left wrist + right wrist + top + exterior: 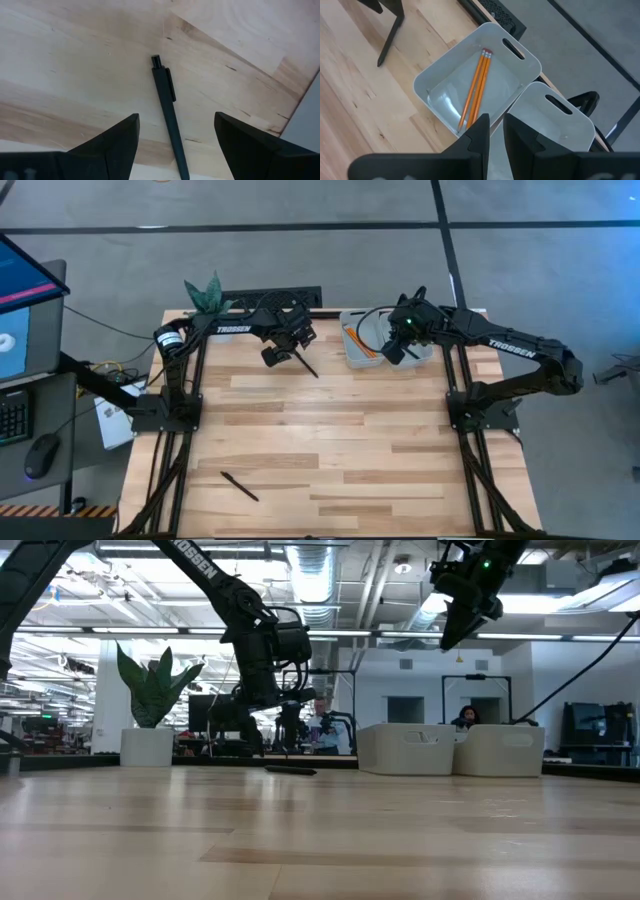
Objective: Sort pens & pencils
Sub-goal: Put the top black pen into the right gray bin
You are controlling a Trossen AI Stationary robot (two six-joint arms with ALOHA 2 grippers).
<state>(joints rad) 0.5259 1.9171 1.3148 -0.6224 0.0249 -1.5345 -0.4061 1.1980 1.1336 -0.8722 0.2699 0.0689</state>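
Straddling slim black stick pen [168, 117] beside white plastic bin [352, 350] holding orange pencils [476, 92], left gripper [175, 145] fingers wide; right gripper [492, 131] narrowed, empty, above bin; off-centre closing risks rolling pen away.

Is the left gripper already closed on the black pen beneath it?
No: the left gripper is open, its fingers apart on either side of the pen lying on the table.

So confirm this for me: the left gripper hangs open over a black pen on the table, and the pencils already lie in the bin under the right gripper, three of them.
Yes, three. The right wrist view shows three pencils lying in the white bin. The rest stands too: the left gripper hangs open over a black pen on the table, and the right gripper is above the bin.
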